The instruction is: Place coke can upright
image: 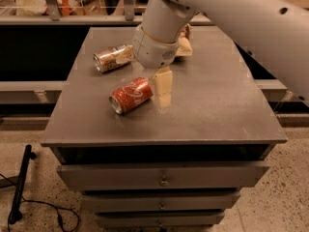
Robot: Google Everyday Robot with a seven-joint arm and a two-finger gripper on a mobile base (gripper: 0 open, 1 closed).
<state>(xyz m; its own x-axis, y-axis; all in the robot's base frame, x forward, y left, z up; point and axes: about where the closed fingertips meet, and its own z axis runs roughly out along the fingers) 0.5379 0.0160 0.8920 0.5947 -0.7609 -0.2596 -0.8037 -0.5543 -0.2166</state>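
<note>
The red coke can (pixel 131 95) lies on its side on the grey cabinet top (pixel 207 100), left of the middle, silver end toward the front left. My gripper (pixel 163 88) hangs from the white arm just to the right of the can, with its cream-coloured finger (pixel 163 86) pointing down at the top, close beside the can's far end.
A brown-and-tan can (pixel 112 57) lies on its side at the back left. A tan snack bag (pixel 184 43) sits at the back, partly hidden by the arm. The cabinet has drawers below. A black cable and stand lie on the floor at the left.
</note>
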